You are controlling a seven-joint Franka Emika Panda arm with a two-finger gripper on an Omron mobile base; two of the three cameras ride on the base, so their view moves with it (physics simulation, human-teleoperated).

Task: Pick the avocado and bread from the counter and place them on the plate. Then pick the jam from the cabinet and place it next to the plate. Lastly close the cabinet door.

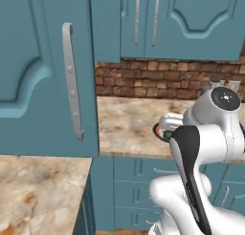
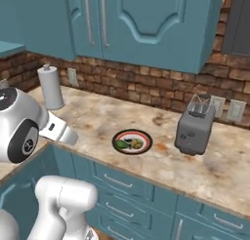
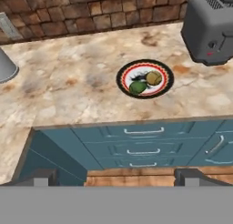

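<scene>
The plate [image 3: 125, 68] lies on the marbled counter [image 3: 68, 86], holding the dark green avocado [image 3: 138, 87] and the tan bread [image 3: 154, 78] side by side. The right base view shows the same plate [image 2: 146, 138] with the avocado [image 2: 120, 144] and bread [image 2: 137, 144] on it. In the hand view my gripper [image 3: 116, 180] is open and holds nothing. It hovers in front of the counter edge, well back from the plate. A tall teal cabinet door [image 1: 43, 71] with a grey bar handle [image 1: 72, 81] stands swung open at the left. The jam is out of view.
A grey toaster [image 2: 195, 129] stands right of the plate. Left of it, by the brick wall, is a grey paper-towel roll [image 2: 50, 87]. Teal drawer fronts [image 3: 143, 148] run under the counter. Closed wall cabinets [image 2: 141, 19] hang above.
</scene>
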